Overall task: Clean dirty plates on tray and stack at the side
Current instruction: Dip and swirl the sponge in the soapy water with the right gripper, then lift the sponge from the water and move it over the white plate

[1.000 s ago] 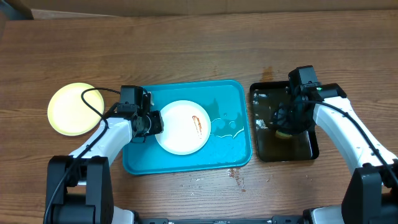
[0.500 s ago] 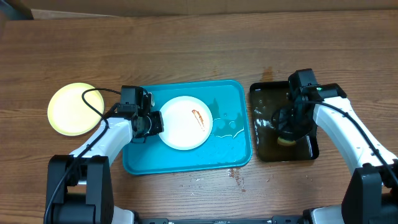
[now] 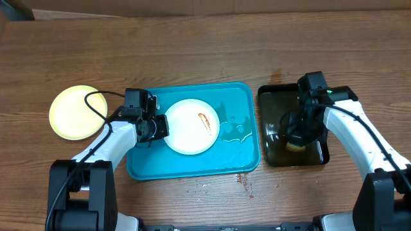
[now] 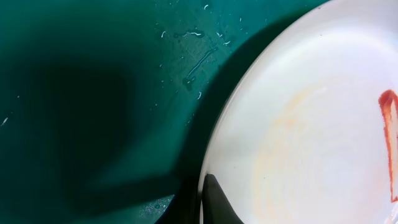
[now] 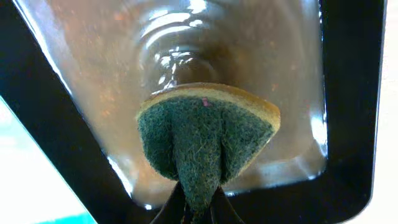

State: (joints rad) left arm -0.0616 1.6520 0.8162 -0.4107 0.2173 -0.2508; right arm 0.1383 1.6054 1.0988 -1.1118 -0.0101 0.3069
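The left gripper (image 3: 157,126) is pinching shut on the rim of the white plate (image 3: 191,126), apparently, since one finger shows on each side of it. The plate is lying just ahead of it in the turquoise tray (image 3: 239,157), its red smear (image 3: 207,120) unwiped. The right gripper (image 3: 297,136) is clamping a sponge (image 5: 208,134) over the black tray (image 3: 323,156). A yellow-green plate (image 3: 77,112) is sitting behind the left gripper, off the tray; wiping and stacking are both waiting
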